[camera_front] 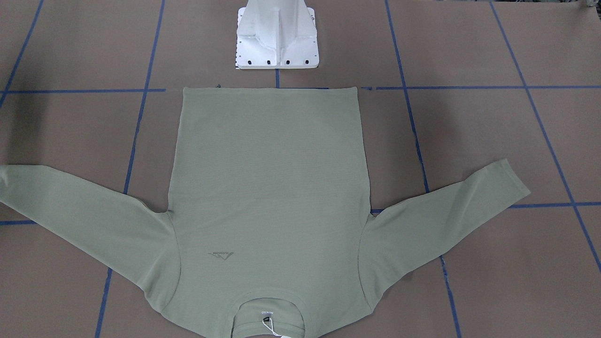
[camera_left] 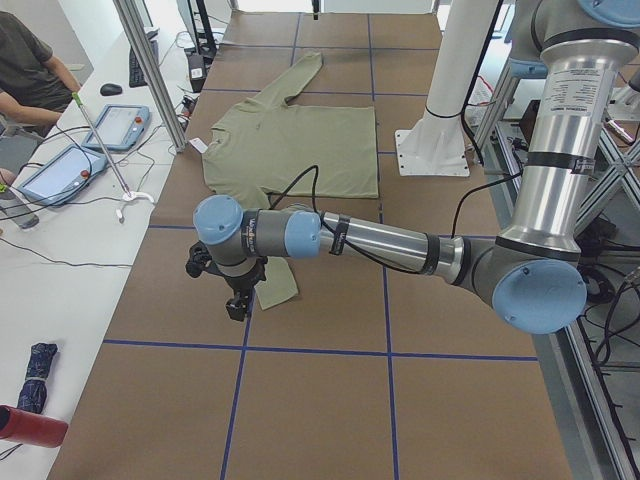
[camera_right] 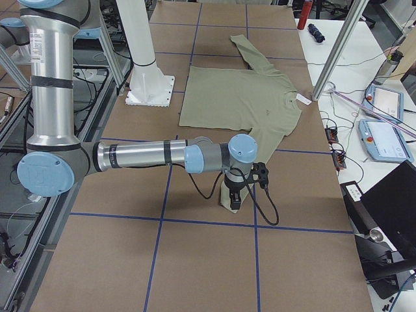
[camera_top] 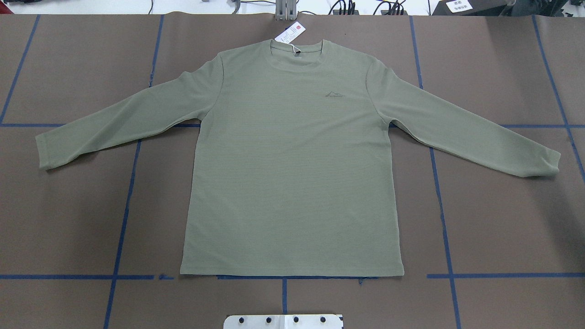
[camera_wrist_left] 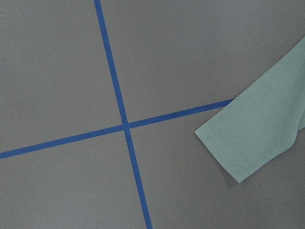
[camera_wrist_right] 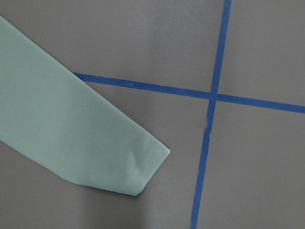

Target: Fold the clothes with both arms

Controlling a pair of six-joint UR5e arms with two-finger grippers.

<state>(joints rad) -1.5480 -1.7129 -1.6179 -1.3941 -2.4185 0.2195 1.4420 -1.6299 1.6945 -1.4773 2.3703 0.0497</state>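
The sage-green long-sleeved shirt (camera_top: pixel 292 173) lies flat and face up on the brown table, sleeves spread, collar away from the robot; it also shows in the front view (camera_front: pixel 267 188). A white hang tag (camera_top: pixel 290 33) lies at the collar. The left gripper (camera_left: pixel 237 300) hangs over the near sleeve's cuff (camera_left: pixel 275 285); that cuff shows in the left wrist view (camera_wrist_left: pixel 252 138). The right gripper (camera_right: pixel 235 201) hangs over the other cuff (camera_right: pixel 227 195), which shows in the right wrist view (camera_wrist_right: pixel 71 129). No fingers show in either wrist view, so I cannot tell whether either gripper is open or shut.
The white pedestal base (camera_front: pixel 277 37) stands just behind the shirt's hem. Blue tape lines (camera_top: pixel 441 205) grid the table. Beyond the table's far edge stands a bench with tablets (camera_left: pixel 60 170), cables and a seated person (camera_left: pixel 30 70). A red bottle (camera_left: pixel 30 428) lies there too.
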